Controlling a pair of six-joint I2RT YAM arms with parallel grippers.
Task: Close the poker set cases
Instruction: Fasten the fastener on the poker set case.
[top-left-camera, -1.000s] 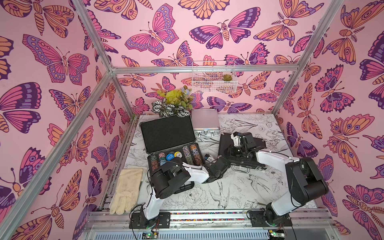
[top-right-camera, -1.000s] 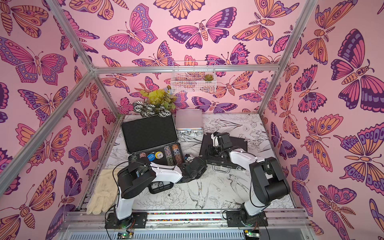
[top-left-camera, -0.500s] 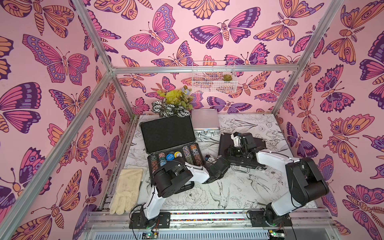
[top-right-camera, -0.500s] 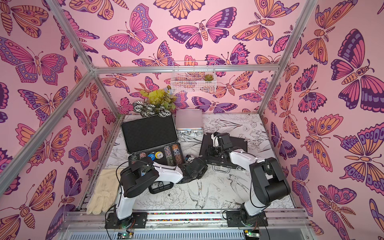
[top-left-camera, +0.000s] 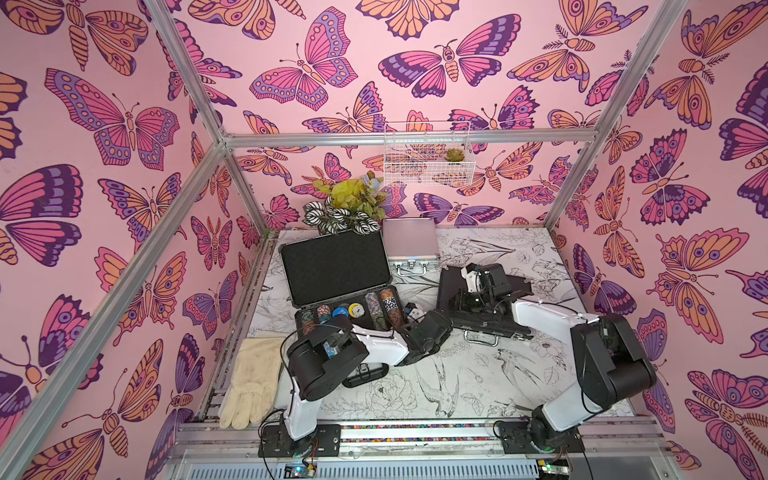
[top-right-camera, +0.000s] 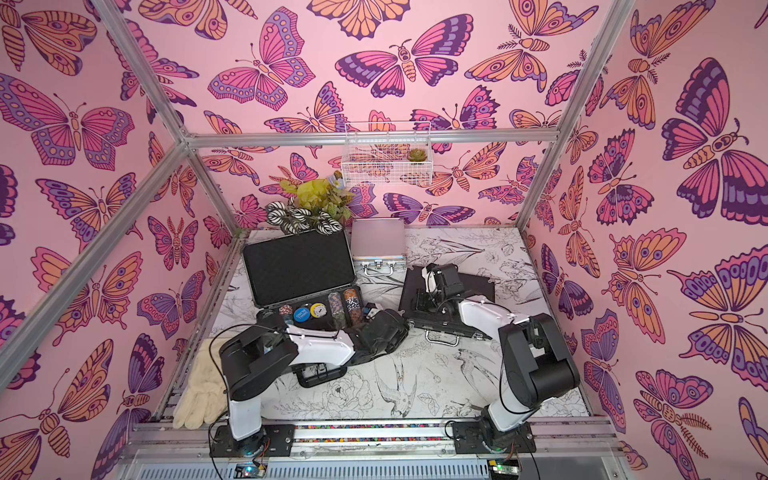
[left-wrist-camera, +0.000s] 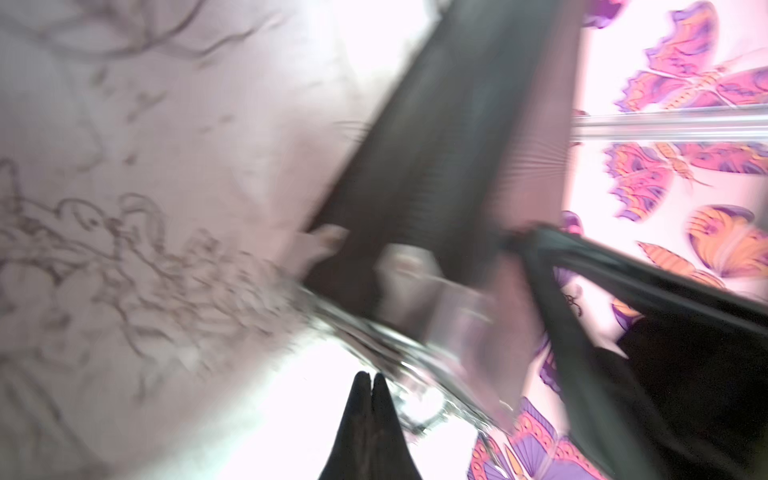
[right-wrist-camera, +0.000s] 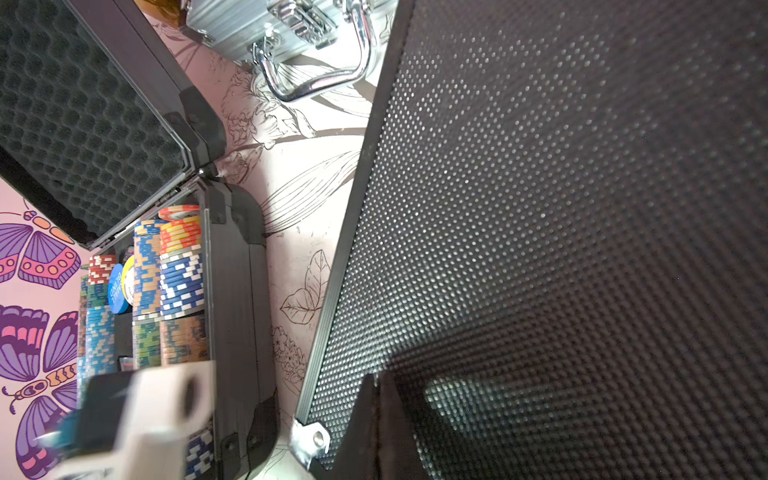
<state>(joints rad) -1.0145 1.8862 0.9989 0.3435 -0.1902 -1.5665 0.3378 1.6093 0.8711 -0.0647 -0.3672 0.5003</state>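
Note:
The poker set cases stand on the patterned table (top-left-camera: 457, 382). The large dark-grey case (top-left-camera: 336, 266) stands open at the left, foam lid upright, chips (top-left-camera: 374, 307) in its base. Behind it, the small silver case (top-left-camera: 409, 241) is closed. The flat black silver-trimmed case (top-left-camera: 490, 328) lies centre-right with its lid (right-wrist-camera: 540, 208) down or nearly down. My right gripper (right-wrist-camera: 376, 380) is shut, tips pressing on that dimpled lid near its front-left corner (right-wrist-camera: 311, 440). My left gripper (left-wrist-camera: 369, 376) is shut and empty, by that case's front-left corner (top-left-camera: 451, 326) near the silver handle (top-left-camera: 480, 340). The left wrist view is blurred.
A cream glove (top-left-camera: 253, 382) lies at the front left beside the left arm's base. A leafy plant (top-left-camera: 345, 208) stands in the back left corner. A white wire basket (top-left-camera: 428, 158) hangs on the back wall. Aluminium rails (top-left-camera: 415, 432) edge the table's front.
The left arm's elbow has shifted slightly, while its gripper stays by the black case's front-left corner. The right arm holds still on the lid.

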